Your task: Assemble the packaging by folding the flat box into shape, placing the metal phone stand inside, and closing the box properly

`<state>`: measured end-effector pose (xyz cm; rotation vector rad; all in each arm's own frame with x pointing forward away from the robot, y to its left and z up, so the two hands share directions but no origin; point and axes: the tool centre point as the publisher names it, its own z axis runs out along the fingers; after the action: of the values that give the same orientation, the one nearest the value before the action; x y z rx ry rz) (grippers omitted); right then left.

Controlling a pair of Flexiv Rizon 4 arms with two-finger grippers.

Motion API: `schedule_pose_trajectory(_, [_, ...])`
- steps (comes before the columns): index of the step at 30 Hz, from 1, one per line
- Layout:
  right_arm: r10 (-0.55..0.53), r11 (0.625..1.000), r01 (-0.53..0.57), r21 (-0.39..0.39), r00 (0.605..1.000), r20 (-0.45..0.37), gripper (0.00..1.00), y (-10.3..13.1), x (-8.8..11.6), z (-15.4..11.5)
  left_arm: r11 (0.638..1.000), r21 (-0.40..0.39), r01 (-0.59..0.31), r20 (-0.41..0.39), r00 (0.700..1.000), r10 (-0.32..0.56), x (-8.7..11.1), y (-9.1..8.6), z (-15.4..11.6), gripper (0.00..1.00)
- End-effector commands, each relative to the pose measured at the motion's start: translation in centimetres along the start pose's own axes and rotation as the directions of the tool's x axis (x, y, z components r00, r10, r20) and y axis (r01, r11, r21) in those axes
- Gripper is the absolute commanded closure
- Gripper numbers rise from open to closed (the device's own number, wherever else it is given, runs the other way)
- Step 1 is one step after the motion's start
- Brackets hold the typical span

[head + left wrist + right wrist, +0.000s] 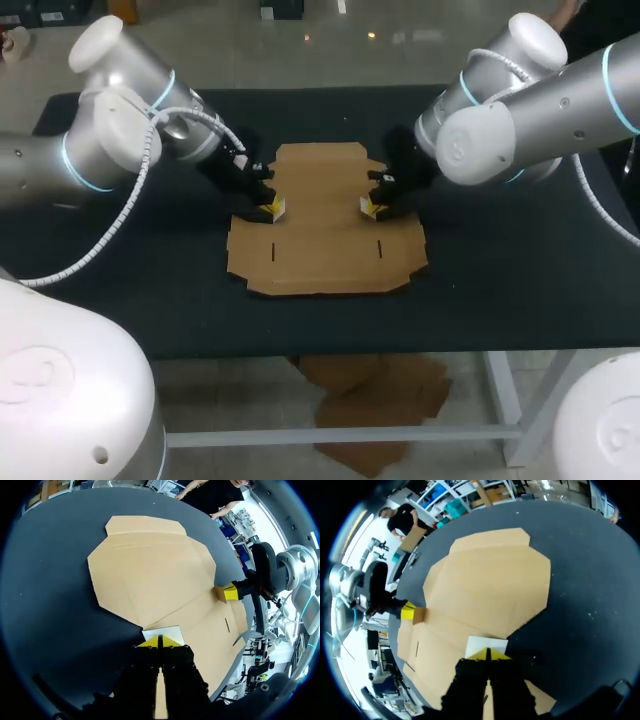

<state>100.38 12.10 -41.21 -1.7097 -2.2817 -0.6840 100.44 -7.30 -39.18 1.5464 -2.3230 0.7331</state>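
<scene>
Head view: flat box [320,240] lies opened out on the table [500,290], between the two arms. Its long axis runs from the robot's side to the far edge, lid panel at the far end. left gripper [270,210] is at the box's left edge and right gripper [373,208] at its right edge, in mirrored poses. Each has a small flap just ahead of its tips, toward the box's middle: left flap [280,207], right flap [364,204]. So each arm is nearest its own flap. My read: the next push goes inward, across the long axis, about creases running along it. The metal phone stand doesn't show in any view, so you're early, at the folding step.

Left wrist view: left gripper [160,641] has its fingers together with nothing visible between them. The tips touch the left flap [162,631], which is tilted up off the table and faces the camera. Across the flat box [150,570], the right gripper [230,592] has the right flap [220,594] standing up against its tip.

Right wrist view: same on this side. Right gripper [488,654] has its fingers together, tips against the raised right flap [486,644], not pinching it. Opposite, the left gripper [407,611] butts the left flap [419,615]. Watch that both flaps go up evenly or the flat box [490,580] may skid sideways
</scene>
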Motion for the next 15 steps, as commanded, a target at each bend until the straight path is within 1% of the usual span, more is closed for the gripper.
schedule_pose_trajectory(1, [0.004, 1.000, -0.004, 0.011, 0.999, 0.032, 1.00, 0.4, 0.3, 0.7, 1.000, -0.005, 0.014, 0.053, 0.999, -0.013, 0.7, -0.3, 0.7, 1.00])
schedule_pose_trajectory(4, [0.008, 1.000, -0.009, 0.021, 0.999, 0.045, 1.00, 0.4, 0.2, 1.0, 1.000, -0.003, 0.030, 0.092, 0.995, -0.029, 0.7, -0.6, 1.1, 1.00])
schedule_pose_trajectory(6, [0.010, 0.999, -0.012, 0.030, 0.998, 0.064, 1.00, 0.4, 0.2, 1.2, 0.999, -0.007, 0.032, 0.097, 0.995, -0.032, 0.6, -0.7, 1.4, 1.00])
schedule_pose_trajectory(8, [0.011, 0.999, -0.014, 0.035, 0.998, 0.069, 1.00, 0.5, 0.1, 1.4, 0.999, -0.008, 0.046, 0.124, 0.991, -0.044, 0.5, -0.7, 1.6, 1.00])
schedule_pose_trajectory(10, [0.014, 0.999, -0.018, 0.045, 0.996, 0.093, 1.00, 0.4, 0.2, 1.7, 0.999, -0.011, 0.050, 0.127, 0.991, -0.048, 0.4, -0.7, 1.8, 1.00])
schedule_pose_trajectory(11, [0.014, 0.999, -0.019, 0.049, 0.995, 0.099, 1.00, 0.4, 0.2, 1.8, 0.998, -0.008, 0.058, 0.145, 0.988, -0.057, 0.3, -0.6, 1.9, 1.00])
schedule_pose_trajectory(12, [0.016, 0.998, -0.022, 0.054, 0.993, 0.114, 1.00, 0.4, 0.2, 1.9, 0.998, -0.008, 0.060, 0.146, 0.988, -0.058, 0.3, -0.6, 2.0, 1.00])
schedule_pose_trajectory(15, [0.016, 0.998, -0.024, 0.062, 0.992, 0.123, 1.00, 0.3, 0.2, 2.3, 0.997, -0.007, 0.071, 0.159, 0.985, -0.069, 0.2, -0.5, 2.0, 1.00])
